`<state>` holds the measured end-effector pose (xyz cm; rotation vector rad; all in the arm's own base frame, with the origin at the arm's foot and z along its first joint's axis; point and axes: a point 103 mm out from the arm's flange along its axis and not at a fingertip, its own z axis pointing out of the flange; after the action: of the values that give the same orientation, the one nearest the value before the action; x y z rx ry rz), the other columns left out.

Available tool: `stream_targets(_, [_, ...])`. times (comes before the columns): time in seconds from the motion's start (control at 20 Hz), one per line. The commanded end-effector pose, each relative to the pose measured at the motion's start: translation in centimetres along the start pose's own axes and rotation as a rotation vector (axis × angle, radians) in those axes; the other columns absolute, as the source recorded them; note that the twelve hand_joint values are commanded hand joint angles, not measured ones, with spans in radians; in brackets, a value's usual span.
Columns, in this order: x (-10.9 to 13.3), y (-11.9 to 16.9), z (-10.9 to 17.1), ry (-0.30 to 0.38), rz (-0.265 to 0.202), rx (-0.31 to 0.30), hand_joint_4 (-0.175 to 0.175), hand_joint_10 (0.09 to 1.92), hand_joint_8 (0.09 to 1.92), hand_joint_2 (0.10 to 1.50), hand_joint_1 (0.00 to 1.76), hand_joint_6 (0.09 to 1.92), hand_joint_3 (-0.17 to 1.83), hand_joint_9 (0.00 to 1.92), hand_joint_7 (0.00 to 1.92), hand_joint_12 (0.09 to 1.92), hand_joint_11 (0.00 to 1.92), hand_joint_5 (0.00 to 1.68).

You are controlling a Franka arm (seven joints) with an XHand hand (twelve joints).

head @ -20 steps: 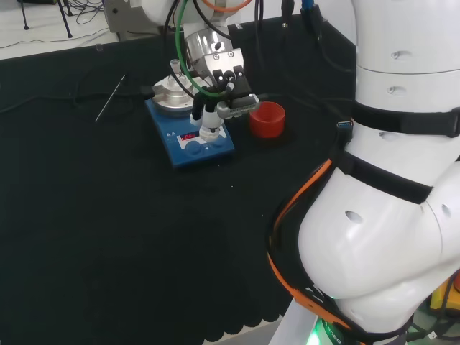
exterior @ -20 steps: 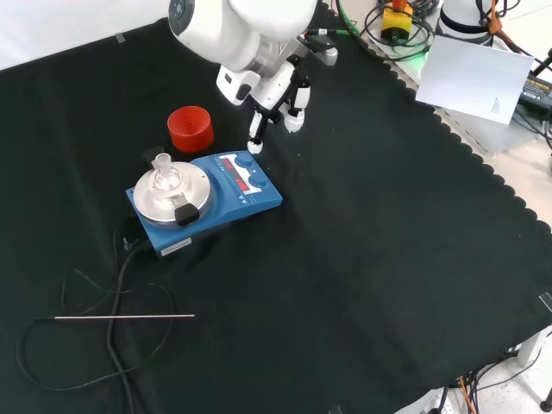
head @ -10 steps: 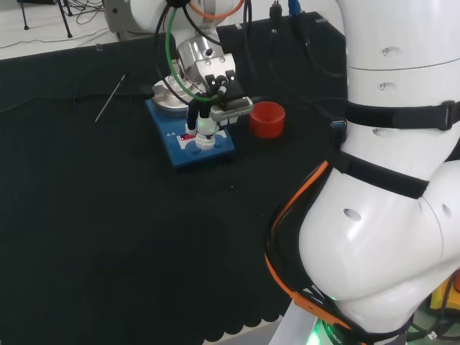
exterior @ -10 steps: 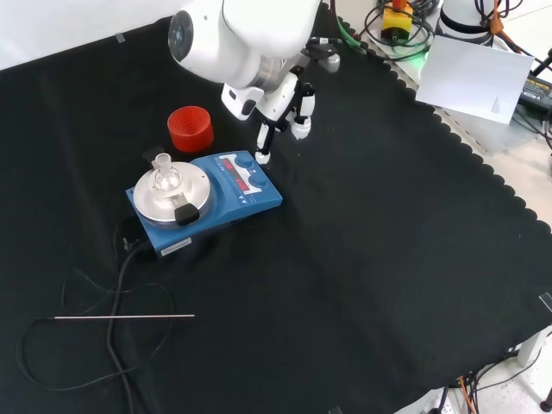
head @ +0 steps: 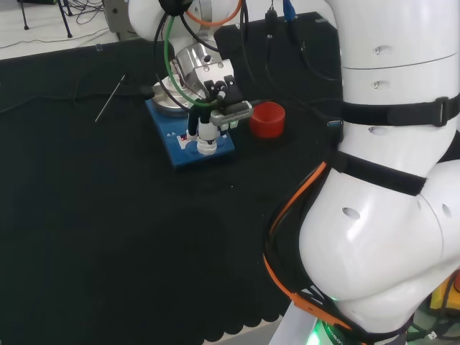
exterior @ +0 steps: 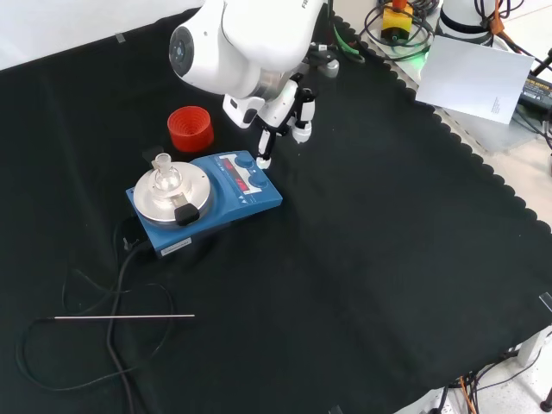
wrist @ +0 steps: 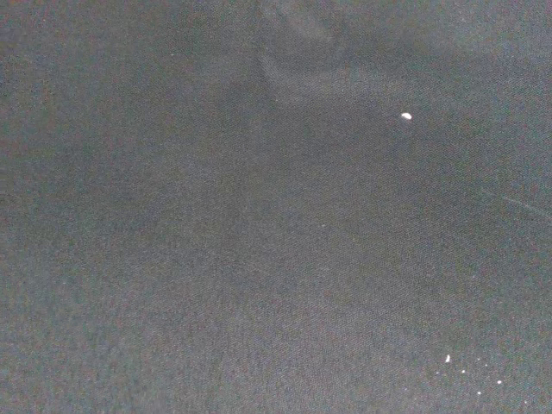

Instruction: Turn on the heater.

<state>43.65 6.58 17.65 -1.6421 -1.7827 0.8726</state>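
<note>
The heater, a blue unit with a round silver plate, is being shown on the black cloth left of centre in the front view; a small clear glass piece is being carried on the plate, and a black cable is being led away from the unit's lower left corner. The control panel with its red display is being presented along the unit's right side in the front view, and along its near edge in the head view.

The hand is being held over the panel end of the heater; its fingers are being pointed downward, at a clear slant, with one tip just at the upper right corner of the panel in the front view. In the head view the hand is being seen above the heater, with the fingers lowered onto the front of the panel; whether a tip is actually touching a knob cannot be told, though contact appears likely. Nothing is being gripped by the hand.

A red ribbed ring is being left on the cloth just beyond the heater in the front view; a thin metal rod is being left lying well apart, toward the lower left. In the wrist view, bare cloth is being shown.
</note>
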Motion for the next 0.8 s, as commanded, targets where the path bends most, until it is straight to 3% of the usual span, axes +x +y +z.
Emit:
stream_targets(0.05, [0.2, 0.3, 0.0, -0.007, 0.003, 0.008, 0.0, 1.82, 1.92, 1.25, 1.45, 0.09, -0.17, 1.81, 1.58, 1.54, 1.92, 0.25])
stream_targets(0.8, [-0.5, 1.5, 0.3, 0.004, 0.018, 0.027, 0.003, 1.82, 1.92, 1.25, 1.45, 0.09, -0.17, 1.81, 1.58, 1.54, 1.92, 0.25])
